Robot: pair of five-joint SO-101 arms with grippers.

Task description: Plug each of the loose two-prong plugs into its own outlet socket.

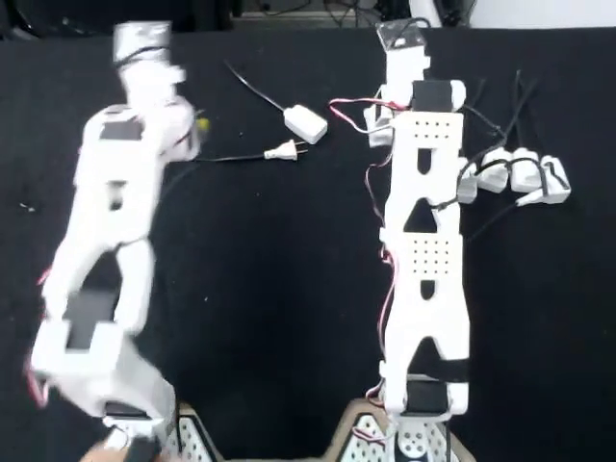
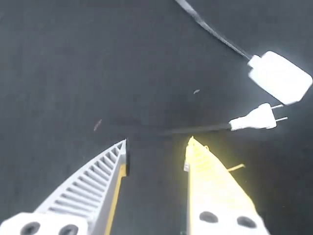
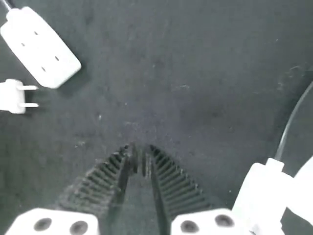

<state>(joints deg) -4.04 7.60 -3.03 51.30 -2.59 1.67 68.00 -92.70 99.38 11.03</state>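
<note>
A white two-prong plug [image 1: 282, 151] lies on the black table with its prongs toward a white outlet socket block [image 1: 305, 123] just beyond it. In the left wrist view the plug [image 2: 257, 118] and the socket block [image 2: 279, 77] lie ahead and off to one side, and the plug's black cord [image 2: 195, 130] crosses just past the fingertips. My left gripper [image 2: 156, 149] is open and empty above the table. My right gripper [image 3: 140, 149] is shut on nothing, with the socket block [image 3: 41, 46] and the plug [image 3: 12, 96] some way off.
A cluster of several white plugs and sockets with black cords [image 1: 520, 173] lies right of the right arm [image 1: 423, 231]; one of them [image 3: 266, 191] sits close to the right gripper. The black table [image 1: 269, 289] is bare between the arms except for the plug and the socket block with their cords.
</note>
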